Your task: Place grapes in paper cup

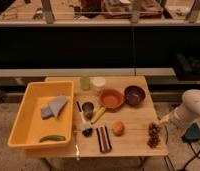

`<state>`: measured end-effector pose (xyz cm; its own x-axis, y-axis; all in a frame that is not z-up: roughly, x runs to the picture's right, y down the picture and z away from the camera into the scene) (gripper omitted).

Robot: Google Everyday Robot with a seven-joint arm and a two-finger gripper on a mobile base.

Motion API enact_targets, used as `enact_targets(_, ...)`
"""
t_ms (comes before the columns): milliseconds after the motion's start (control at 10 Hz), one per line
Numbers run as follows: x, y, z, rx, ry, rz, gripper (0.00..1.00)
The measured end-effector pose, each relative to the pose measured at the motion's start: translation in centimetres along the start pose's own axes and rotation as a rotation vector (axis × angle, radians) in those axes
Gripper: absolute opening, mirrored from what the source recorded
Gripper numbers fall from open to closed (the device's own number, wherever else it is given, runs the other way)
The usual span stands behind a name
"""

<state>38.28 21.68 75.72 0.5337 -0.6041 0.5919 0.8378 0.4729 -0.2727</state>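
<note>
Purple grapes (154, 134) nr fingers (165, 119), just below

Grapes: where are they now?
Camera view: the grapes lie front-right on the table, right of the orange fruit, with the end effector just right of them.

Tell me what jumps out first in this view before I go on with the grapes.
The big yellow bin fills the left side of the table. Behind centre, the orange bowl and dark bowl sit side by side, the white paper cup just left of them. At the right edge the gripper on the white arm hangs open beside the grapes, which lie near the front right corner.
</note>
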Motion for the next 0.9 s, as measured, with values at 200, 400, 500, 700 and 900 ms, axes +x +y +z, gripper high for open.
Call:
enact_targets(200, -0.7, -1.4, 1.2, 0.018, 0.020, -0.026, 0.65)
enact_targets(400, -1.2, -2.9, 1.7, 0.050, 0.049, -0.030, 0.65)
enact_targets(500, -1.0, -3.2, 1.6, 0.067, 0.066, -0.028, 0.65)
enact_targets(700, -0.5, -3.5, 1.7, 0.077, 0.084, -0.025, 0.65)
enact_targets(900, -0.2, -4.1, 2.3, 0.082, 0.085, -0.028, 0.65)
